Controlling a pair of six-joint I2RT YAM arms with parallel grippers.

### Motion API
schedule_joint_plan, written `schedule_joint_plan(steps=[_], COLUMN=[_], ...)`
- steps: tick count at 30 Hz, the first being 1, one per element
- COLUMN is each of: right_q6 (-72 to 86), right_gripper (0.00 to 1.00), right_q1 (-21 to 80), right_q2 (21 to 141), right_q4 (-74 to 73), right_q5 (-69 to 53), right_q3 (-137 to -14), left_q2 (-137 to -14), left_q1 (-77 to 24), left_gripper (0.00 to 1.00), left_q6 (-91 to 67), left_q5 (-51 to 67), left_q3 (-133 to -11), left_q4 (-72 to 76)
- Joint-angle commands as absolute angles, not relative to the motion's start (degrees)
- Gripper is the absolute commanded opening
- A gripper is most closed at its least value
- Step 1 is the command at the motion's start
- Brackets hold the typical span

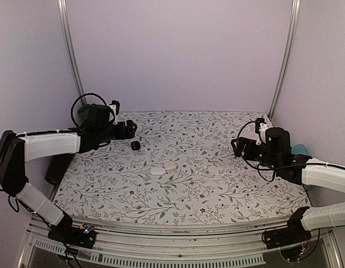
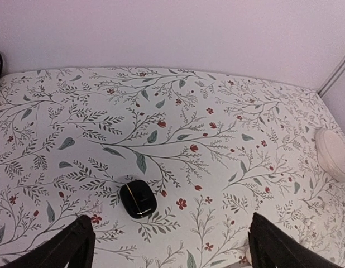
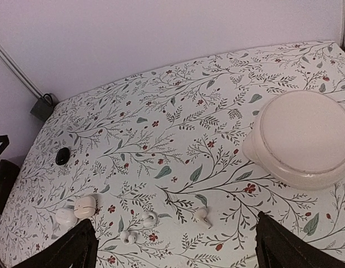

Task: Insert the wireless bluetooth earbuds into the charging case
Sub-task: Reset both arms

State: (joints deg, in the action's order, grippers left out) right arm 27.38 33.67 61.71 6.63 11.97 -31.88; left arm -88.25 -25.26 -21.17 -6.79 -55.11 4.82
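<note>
The black charging case point(image 1: 135, 145) lies shut on the floral cloth at the back left. In the left wrist view the case point(image 2: 138, 199) sits just ahead of my left gripper point(image 2: 169, 226), nearer its left finger. The left gripper point(image 1: 130, 129) is open and empty. The case is a small dark dot far left in the right wrist view point(image 3: 62, 156). My right gripper point(image 3: 173, 223) is open and empty, hovering at the right side of the table point(image 1: 236, 146). No black earbuds show in any view.
Two white oval pebbles point(image 1: 163, 168) lie mid-table, also in the right wrist view point(image 3: 76, 210). Three small white stemmed pieces point(image 3: 202, 215) point(image 3: 149, 218) point(image 3: 128, 237) lie before the right gripper. A large white round dish point(image 3: 303, 137) stands at the right.
</note>
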Motion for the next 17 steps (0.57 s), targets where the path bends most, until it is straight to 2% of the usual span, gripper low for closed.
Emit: schedule_joint_plan(steps=[1, 9, 17], right_q6=[26.87, 26.02, 26.78], right_gripper=[0.99, 0.99, 0.99], right_q1=[33.40, 33.40, 33.40], right_q2=[60.53, 61.75, 62.60], right_q4=[4.30, 3.35, 5.09], right_q5=[15.63, 20.67, 21.35], right_q3=[-34.78, -37.69, -35.73], left_q2=[-82.09, -72.74, -69.51], left_q1=[-29.54, -31.41, -30.83], left_gripper=[0.96, 0.96, 0.96], left_q6=[-21.47, -20.98, -18.69], left_q5=[-7.54, -8.06, -6.66], left_q3=[-48.08, -39.24, -38.84], left_q4=[10.27, 14.97, 12.07])
